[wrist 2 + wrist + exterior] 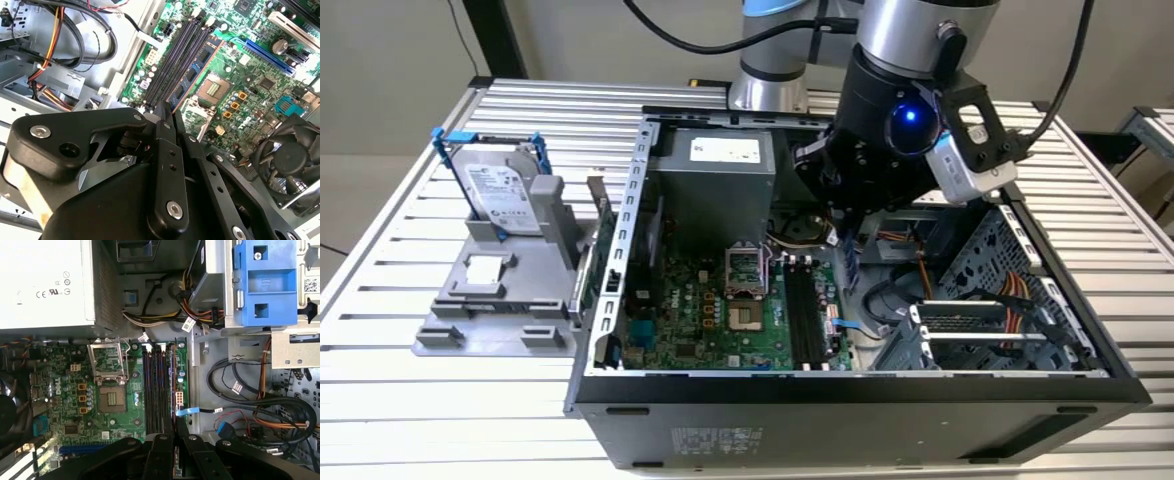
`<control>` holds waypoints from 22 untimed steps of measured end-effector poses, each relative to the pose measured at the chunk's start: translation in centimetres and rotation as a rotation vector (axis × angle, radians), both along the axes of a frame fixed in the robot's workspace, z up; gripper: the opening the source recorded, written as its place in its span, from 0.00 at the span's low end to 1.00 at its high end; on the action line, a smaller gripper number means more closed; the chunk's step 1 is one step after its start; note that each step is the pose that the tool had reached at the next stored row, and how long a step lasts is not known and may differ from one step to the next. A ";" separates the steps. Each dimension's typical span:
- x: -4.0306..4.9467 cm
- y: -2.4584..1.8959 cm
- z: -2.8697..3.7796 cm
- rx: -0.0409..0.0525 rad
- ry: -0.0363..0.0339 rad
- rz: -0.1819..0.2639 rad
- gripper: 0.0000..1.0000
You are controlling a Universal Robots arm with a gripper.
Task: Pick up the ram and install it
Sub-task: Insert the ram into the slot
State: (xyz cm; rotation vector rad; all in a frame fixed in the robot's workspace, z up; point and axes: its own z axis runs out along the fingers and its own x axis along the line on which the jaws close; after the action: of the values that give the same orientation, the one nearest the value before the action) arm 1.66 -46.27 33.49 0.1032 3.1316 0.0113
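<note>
While pincer [168,109] clamps ram [194,74] narrowly | second wrist view: broadside | first wrist view: edge-on

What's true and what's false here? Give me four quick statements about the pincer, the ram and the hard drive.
1. The pincer is shut on the ram. True.
2. The hard drive sits inside the computer case. False: it stands in a grey holder outside it, on the exterior view's left.
3. The pincer hangs over the motherboard. True.
4. A cooler covers the processor socket. False: the socket is uncovered.
</note>
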 end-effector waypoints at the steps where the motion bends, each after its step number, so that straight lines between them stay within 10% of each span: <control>1: 0.00 0.01 -0.04 -0.0001 0.0000 0.000 0.00; 22: 0.00 0.30 -0.99 -0.0001 0.0000 0.000 0.00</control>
State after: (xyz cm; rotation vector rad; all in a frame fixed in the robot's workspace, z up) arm 1.66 -45.97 32.51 0.1032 3.1316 0.0111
